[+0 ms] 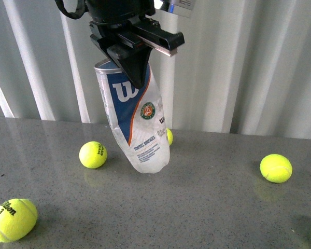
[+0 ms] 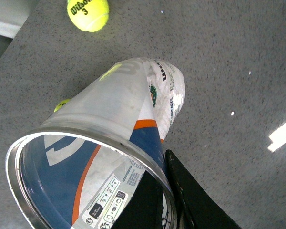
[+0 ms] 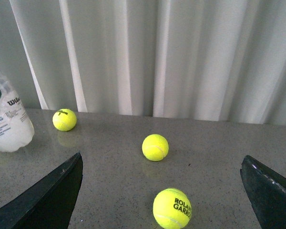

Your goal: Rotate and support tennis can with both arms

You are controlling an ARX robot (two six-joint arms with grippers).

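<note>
- Grey speckled tabletop (image 1: 212, 207), backed by a white pleated curtain (image 1: 238, 62).
- Left end effector (image 1: 136, 72): black, reaching down from above, clamped on the open metal rim of the tennis can (image 1: 137, 124). The left wrist view shows one finger inside the rim and the other finger (image 2: 200, 200) outside it.
- Tennis can: clear crumpled tube with a navy-and-white Wilson label, orange stripe and round badge. It is tilted, top leaning toward the robot's left, with the closed lower end in the air above the tabletop near centre.
- Right end effector (image 3: 161, 164): fingers spread wide, holding nothing, over the tabletop and well apart from the can.
- Tennis balls, yellow-green, loose on the tabletop:
  - left ball (image 1: 93, 154), near the can
  - hidden ball (image 1: 169, 136), partly behind the can
  - Wilson 3 ball (image 1: 13, 220), front left
  - right ball (image 1: 276, 168), well apart from the can
  - Roland Garros ball (image 3: 172, 208), nearest the right end effector
</note>
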